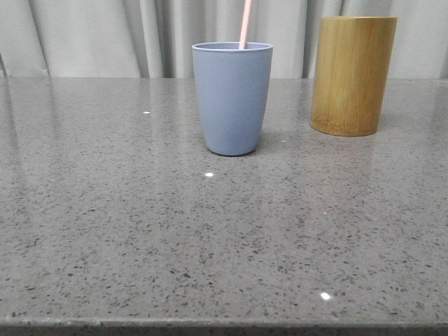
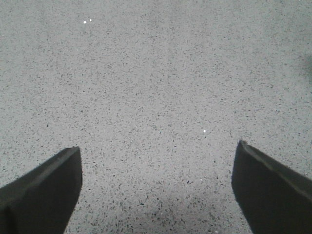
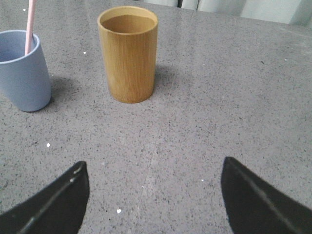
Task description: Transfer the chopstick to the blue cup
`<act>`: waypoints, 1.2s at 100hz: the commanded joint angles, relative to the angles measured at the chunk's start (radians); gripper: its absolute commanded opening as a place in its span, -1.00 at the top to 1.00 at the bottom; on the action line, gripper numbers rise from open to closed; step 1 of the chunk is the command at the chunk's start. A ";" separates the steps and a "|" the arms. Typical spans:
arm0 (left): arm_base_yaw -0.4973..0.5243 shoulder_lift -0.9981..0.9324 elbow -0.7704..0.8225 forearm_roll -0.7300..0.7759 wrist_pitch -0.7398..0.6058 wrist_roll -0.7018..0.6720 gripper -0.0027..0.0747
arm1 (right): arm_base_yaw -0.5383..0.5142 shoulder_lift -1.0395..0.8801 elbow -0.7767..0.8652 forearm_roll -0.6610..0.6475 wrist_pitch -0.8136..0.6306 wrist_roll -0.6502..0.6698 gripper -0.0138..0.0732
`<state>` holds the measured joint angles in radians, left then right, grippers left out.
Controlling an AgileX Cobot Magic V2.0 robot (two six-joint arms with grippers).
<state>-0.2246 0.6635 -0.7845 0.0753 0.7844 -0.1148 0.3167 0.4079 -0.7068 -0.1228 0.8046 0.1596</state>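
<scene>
The blue cup stands upright at the middle back of the grey stone table. A pale pink chopstick stands in it and leans out above its rim. Both also show in the right wrist view, the cup and the chopstick. My right gripper is open and empty, low over bare table, well short of the cup and the bamboo holder. My left gripper is open and empty over bare table. Neither gripper shows in the front view.
A taller tan bamboo holder stands to the right of the blue cup, and its inside looks empty in the right wrist view. Grey curtains hang behind the table.
</scene>
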 commanded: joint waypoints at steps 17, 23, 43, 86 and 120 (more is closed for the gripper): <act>0.004 -0.001 -0.025 0.005 -0.077 -0.012 -0.61 | -0.006 -0.012 -0.014 -0.022 -0.095 0.005 -0.61; 0.004 -0.001 -0.025 0.005 -0.077 -0.012 -0.61 | -0.006 -0.012 -0.014 -0.022 -0.101 0.005 -0.59; 0.004 -0.001 -0.025 0.005 -0.077 -0.012 -0.20 | -0.006 -0.012 -0.014 -0.022 -0.162 0.005 0.03; 0.004 -0.001 -0.025 0.005 -0.077 -0.012 0.98 | -0.006 -0.012 -0.014 -0.020 -0.169 0.005 0.84; 0.004 -0.001 -0.025 0.005 -0.077 -0.012 0.98 | -0.006 -0.012 -0.014 -0.020 -0.169 0.005 0.84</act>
<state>-0.2246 0.6635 -0.7845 0.0753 0.7844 -0.1148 0.3167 0.3880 -0.6970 -0.1235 0.7175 0.1635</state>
